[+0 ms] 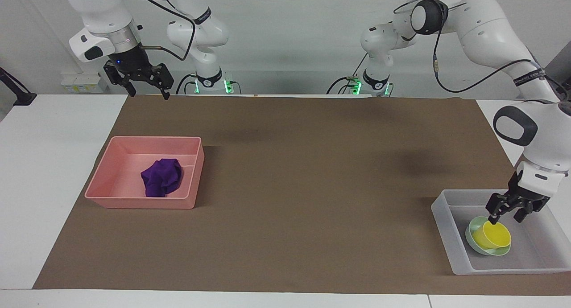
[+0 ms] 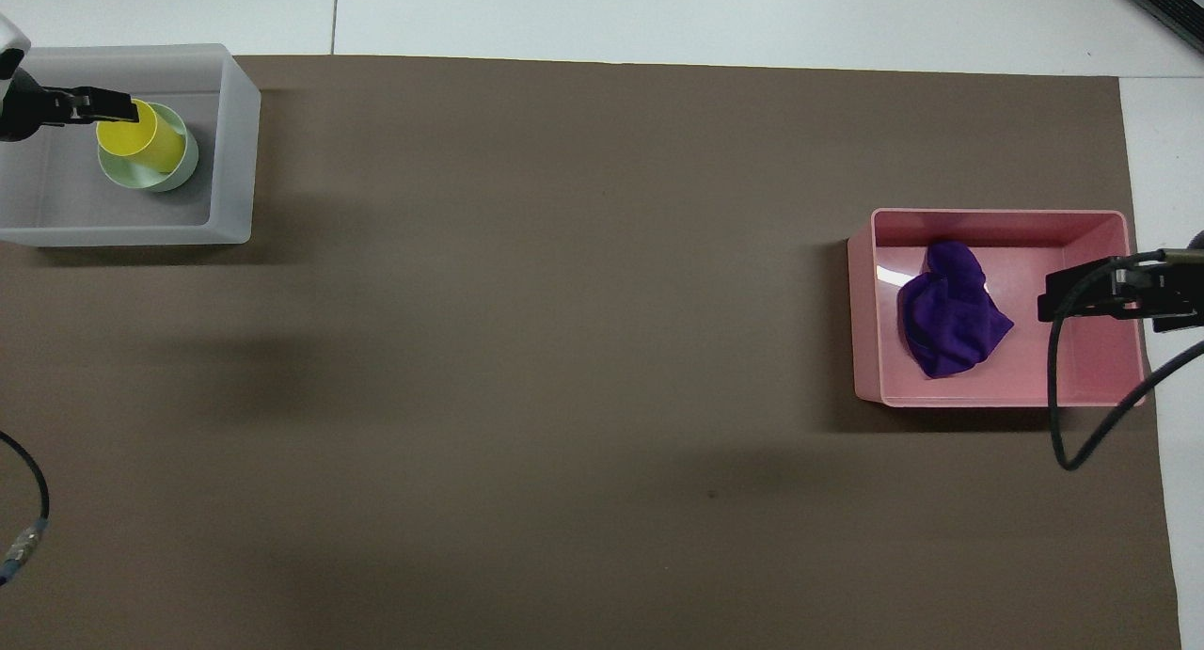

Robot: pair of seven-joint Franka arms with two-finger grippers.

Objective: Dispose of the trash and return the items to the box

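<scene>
Yellow cup [image 1: 494,236] nested upright in mint-green bowl [image 1: 473,237], both inside translucent box [image 1: 441,219] at the left arm's end of the tabletop [image 1: 312,187]: stacked to save room, likely.
Left gripper [image 1: 506,215] just above cup rim, jaws spread, holding nothing, so cup sits free.
Purple cloth wad [image 1: 161,177] in pink tray [image 1: 142,203], apparently the trash bin.
Right gripper [image 1: 147,92] waiting high over the tabletop edge, jaws open, empty.

White wall [image 1: 290,40], white table [image 1: 53,174], brown mat [image 1: 312,187]
</scene>
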